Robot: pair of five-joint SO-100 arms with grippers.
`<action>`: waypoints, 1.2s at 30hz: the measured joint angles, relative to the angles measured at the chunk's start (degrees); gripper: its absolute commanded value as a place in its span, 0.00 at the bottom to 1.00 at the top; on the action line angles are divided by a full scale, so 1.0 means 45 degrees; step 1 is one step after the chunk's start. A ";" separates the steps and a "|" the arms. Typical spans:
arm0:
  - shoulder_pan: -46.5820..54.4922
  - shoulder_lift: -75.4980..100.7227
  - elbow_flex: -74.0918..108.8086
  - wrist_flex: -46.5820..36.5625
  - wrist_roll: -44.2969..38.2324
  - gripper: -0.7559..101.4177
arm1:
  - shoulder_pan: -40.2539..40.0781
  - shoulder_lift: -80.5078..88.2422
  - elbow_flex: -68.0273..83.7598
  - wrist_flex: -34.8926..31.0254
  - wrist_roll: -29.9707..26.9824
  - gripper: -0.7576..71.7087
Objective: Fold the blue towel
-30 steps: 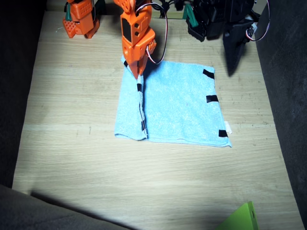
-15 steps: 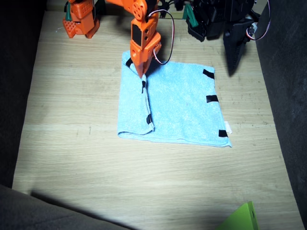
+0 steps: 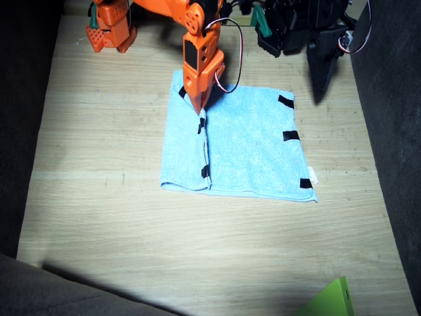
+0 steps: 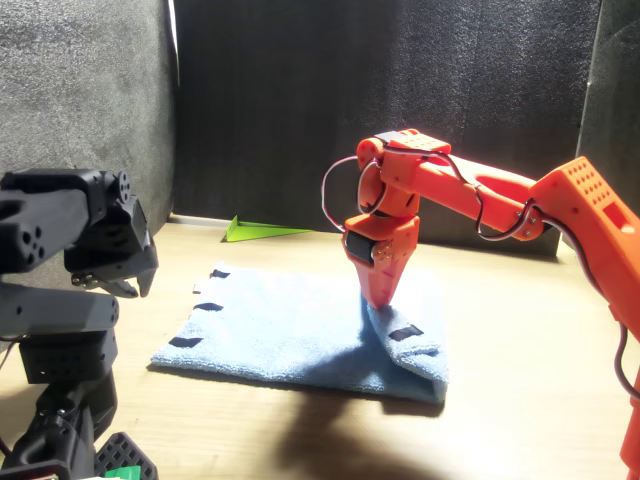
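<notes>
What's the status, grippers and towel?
Right gripper shut on towel edge, flap partly folded over. Left gripper off the cloth, jaw state unclear. Nothing in the way.

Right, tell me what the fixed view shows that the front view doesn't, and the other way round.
Only the fixed view shows the blue towel from above, with three black tabs along its uncovered short edge and a small white tag beside that edge. Only the front view shows the folded edge raised off the towel under the right gripper, and the height of the black left arm beside the cloth. Both show the orange right arm's gripper pinching the tabbed edge partway across the towel, and a green object at the table's edge.
</notes>
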 measured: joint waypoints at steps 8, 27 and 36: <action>0.0000 0.0000 0.0000 0.0176 0.0000 0.06 | 0.0254 -0.0430 -0.0195 -0.0039 -0.0664 0.01; 0.0000 -0.0234 0.0000 0.0098 0.0000 0.07 | 0.0820 -0.0820 -0.0352 -0.0156 -0.2969 0.28; 0.0000 -0.1270 -0.0039 0.0000 0.0000 0.06 | 0.1660 -0.0410 -0.0352 -0.0156 -0.3711 0.27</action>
